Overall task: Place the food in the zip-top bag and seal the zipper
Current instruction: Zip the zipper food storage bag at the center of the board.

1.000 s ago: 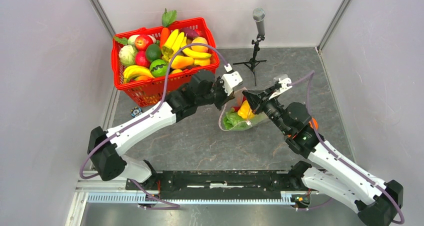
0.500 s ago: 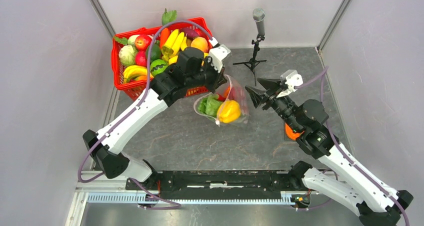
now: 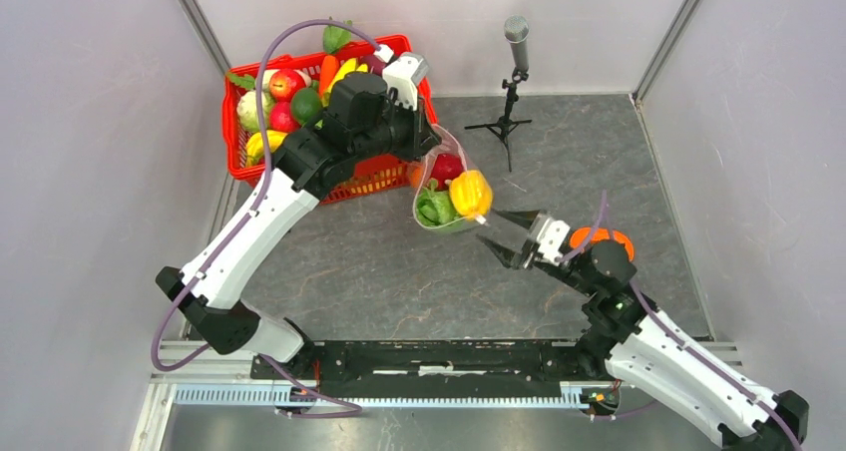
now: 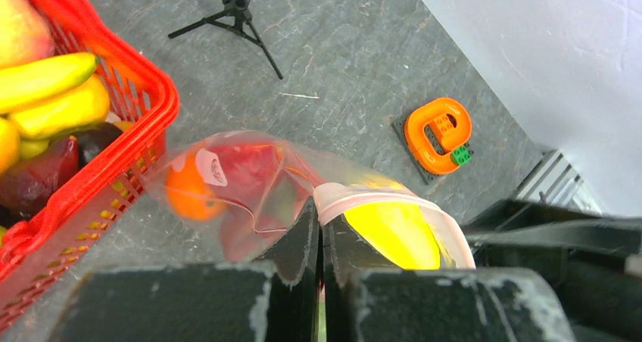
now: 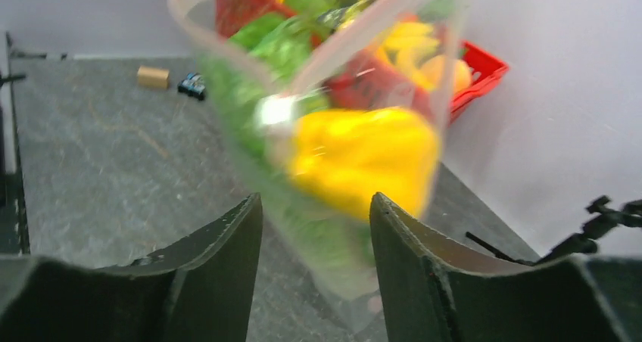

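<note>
Hanging from the left gripper (image 4: pixel 319 210): the zip-top bag (image 3: pixel 447 200), fingers (image 4: pixel 301 240) pressed together on its rim, just right of the red basket (image 3: pixel 371 175). Running its long axis from far-left at the clamp to near-right at the closed end, mouth up toward the left wrist, bottom down toward the table (image 3: pixel 379 271). Gaping at the pink zipper (image 4: pixel 453 232), looped open around the yellow bell pepper (image 3: pixel 470 193). Packed beside and under that with the cabbage (image 3: pixel 435 208), a red fruit (image 3: pixel 446 166) and the orange (image 4: pixel 185 194), all visible through the clear plastic. The bag's bottom hangs clear of the table. Held just near-right of the bag's low end: the right gripper (image 3: pixel 496 233), jaws spread wide with nothing between them, pointing far-left at the bag, which is blurred straight ahead in the right wrist view. Lying by the right arm's wrist: an orange ring toy (image 3: pixel 602 238). Standing at the far side: a microphone (image 3: pixel 516 32) on a tripod.
</note>
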Motion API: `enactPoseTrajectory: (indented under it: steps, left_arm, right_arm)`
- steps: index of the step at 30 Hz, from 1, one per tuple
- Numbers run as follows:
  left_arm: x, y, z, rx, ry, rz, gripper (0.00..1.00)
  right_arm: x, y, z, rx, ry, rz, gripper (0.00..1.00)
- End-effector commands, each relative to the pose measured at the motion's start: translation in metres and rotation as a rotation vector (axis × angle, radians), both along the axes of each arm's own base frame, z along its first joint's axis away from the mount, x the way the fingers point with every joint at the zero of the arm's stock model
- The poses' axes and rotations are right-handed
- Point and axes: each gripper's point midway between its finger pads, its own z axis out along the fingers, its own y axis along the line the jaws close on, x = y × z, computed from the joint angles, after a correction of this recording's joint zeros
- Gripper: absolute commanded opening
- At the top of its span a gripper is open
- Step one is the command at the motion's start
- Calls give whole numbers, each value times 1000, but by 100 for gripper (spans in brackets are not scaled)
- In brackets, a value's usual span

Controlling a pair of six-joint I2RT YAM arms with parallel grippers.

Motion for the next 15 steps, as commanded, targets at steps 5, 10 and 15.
enactPoseTrajectory:
  steps: [5, 10, 15]
  left_arm:
    - [10, 5, 30, -172, 30, 154, 2]
    - [4, 1, 28, -199, 50, 128, 2]
    - [-2, 4, 28, -235, 52, 132, 2]
  right_arm:
    - [-37, 8, 3, 24, -353, 140, 61]
    - [-26, -2, 12, 112, -387, 47, 57]
    - [-15, -10, 22, 187, -362, -24, 50]
